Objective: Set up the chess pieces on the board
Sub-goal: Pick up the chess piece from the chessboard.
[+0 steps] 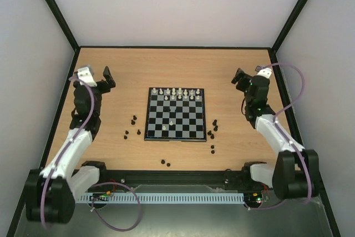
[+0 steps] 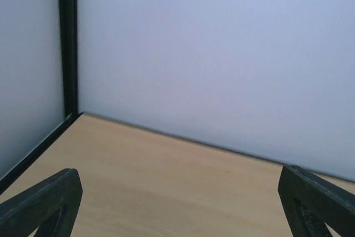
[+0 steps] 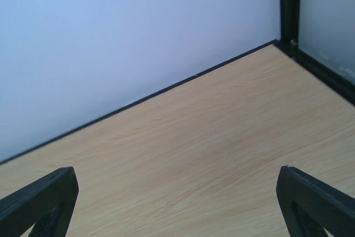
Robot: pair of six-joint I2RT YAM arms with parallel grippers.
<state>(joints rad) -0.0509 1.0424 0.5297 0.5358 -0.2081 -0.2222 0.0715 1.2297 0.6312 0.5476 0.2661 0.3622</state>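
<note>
The board (image 1: 175,114) lies at the table's middle, black and light-grey checks. White pieces (image 1: 177,92) stand in its far rows, and two more white pieces (image 1: 171,121) stand nearer the middle. Black pieces lie loose on the wood left of it (image 1: 133,120), right of it (image 1: 213,131) and in front of it (image 1: 165,163). My left gripper (image 1: 108,76) is open and empty at the far left, well away from the board. My right gripper (image 1: 239,77) is open and empty at the far right. Both wrist views show only bare wood between the fingertips (image 2: 47,201) (image 3: 316,203).
The wooden table (image 1: 222,70) is enclosed by white walls with a black frame (image 1: 172,48) along its edges. A black rail with a white strip (image 1: 177,197) runs along the near edge between the arm bases.
</note>
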